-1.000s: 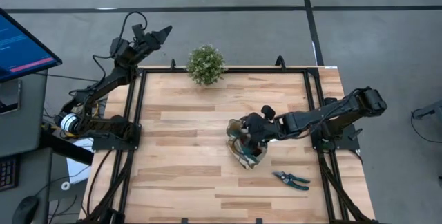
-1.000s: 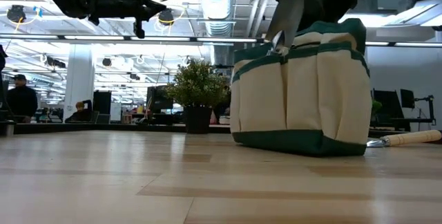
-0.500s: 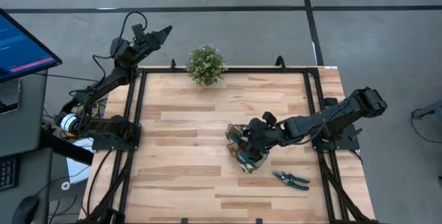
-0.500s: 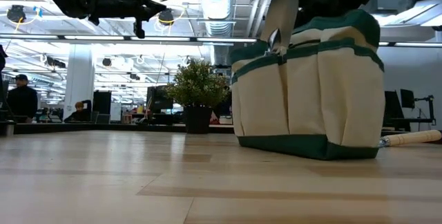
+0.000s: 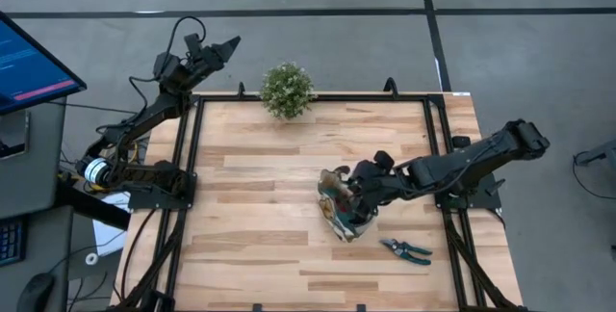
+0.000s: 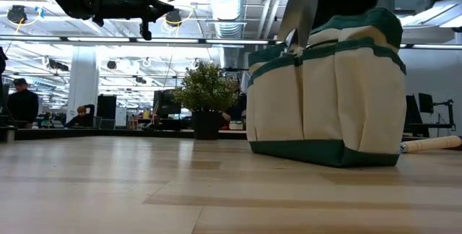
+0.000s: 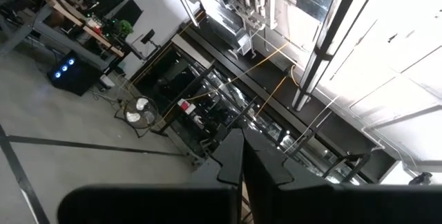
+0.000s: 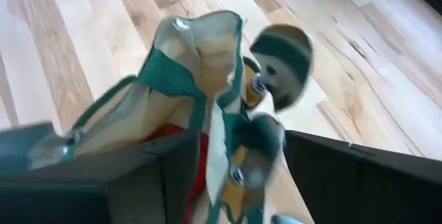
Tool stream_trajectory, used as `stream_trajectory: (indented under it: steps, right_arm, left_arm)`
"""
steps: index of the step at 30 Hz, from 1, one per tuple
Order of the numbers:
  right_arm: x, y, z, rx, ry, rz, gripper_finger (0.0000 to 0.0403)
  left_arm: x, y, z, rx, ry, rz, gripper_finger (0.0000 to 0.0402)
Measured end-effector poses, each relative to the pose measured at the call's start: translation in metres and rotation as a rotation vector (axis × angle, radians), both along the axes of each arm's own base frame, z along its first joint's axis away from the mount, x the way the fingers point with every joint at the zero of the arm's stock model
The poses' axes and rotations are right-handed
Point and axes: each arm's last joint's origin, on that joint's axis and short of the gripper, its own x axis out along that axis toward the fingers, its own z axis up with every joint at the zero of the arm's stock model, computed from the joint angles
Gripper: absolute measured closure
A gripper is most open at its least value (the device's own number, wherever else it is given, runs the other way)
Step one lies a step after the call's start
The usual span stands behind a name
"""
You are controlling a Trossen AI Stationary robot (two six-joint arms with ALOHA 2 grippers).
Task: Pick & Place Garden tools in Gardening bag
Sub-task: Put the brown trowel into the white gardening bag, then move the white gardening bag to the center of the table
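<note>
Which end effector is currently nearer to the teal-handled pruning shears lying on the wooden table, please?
The right end effector is nearer: it sits over the beige canvas bag, right beside the teal-handled pruning shears. The left end effector is raised beyond the table's far-left corner, well away.

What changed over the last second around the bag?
The right hand opened above the gardening bag. In the low view the bag slid slightly right. The pruning shears, potted plant and raised, shut left hand stayed put.
</note>
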Motion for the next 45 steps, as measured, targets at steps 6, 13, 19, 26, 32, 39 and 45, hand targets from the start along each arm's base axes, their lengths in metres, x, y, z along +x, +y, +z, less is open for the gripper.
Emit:
stream_trajectory:
  steps: [6, 13, 19, 26, 32, 39, 45]
  right_arm:
    - [-0.013, -0.004, 0.017, 0.053, -0.064, -0.044, 0.0208]
    - [-0.057, -0.005, 0.03, 0.225, 0.01, -0.187, 0.0212]
    - [-0.074, 0.01, 0.023, 0.436, 0.2, -0.236, 0.0212]
    - [-0.06, 0.071, -0.008, 0.504, 0.255, -0.16, 0.0254]
    - [-0.046, 0.104, -0.038, 0.52, 0.25, -0.181, 0.029]
    - [-0.02, 0.09, -0.068, 0.354, 0.262, -0.205, 0.0306]
    - [-0.003, 0.062, -0.073, 0.23, 0.305, -0.153, 0.0306]
  left_arm:
    - [0.0, 0.0, 0.0, 0.003, 0.007, -0.011, 0.0394]
    - [-0.004, 0.002, -0.001, 0.005, 0.032, -0.037, 0.0394]
    - [-0.011, 0.005, -0.002, -0.022, 0.046, -0.067, 0.0394]
    - [-0.017, 0.007, -0.002, -0.028, 0.069, -0.096, 0.0394]
    - [-0.022, 0.009, -0.002, -0.03, 0.07, -0.071, 0.0394]
    - [-0.027, 0.012, -0.002, -0.034, 0.068, -0.046, 0.0394]
    - [-0.029, 0.012, -0.002, -0.039, 0.065, -0.042, 0.0394]
